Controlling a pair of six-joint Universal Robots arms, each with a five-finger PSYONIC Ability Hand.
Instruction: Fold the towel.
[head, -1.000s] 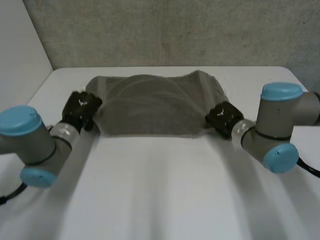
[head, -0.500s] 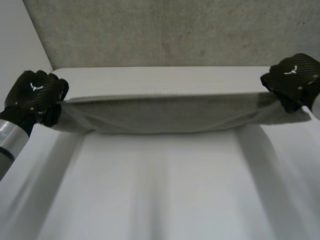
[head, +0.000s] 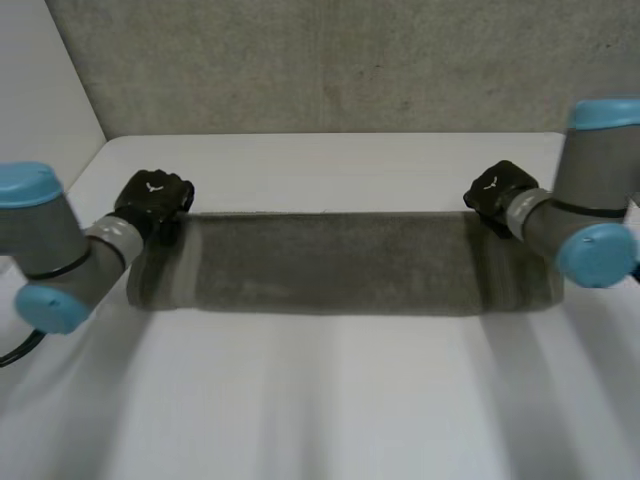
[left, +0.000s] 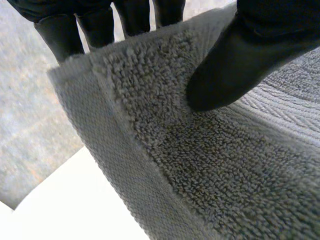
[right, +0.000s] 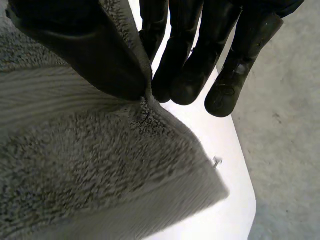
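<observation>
My left hand (head: 152, 200) is clamped on the far left corner of the grey terry-cloth towel (head: 330, 262). The thumb sits on the looped pile and the fingers (left: 62, 32) are behind the edge, with cloth pinched between them. My right hand (head: 495, 190) has the far right corner the same way, with the hem caught between the thumb and the curled fingers (right: 182, 60). The towel lies as one long narrow band across the far half of the white table (head: 330, 400), pulled straight between both hands with no big wrinkles. It has thick fuzzy pile and a flat ribbed border stripe near each short end. Both short ends reach past the hands towards the arms. A rough grey wall (head: 330, 60) stands behind the table.
</observation>
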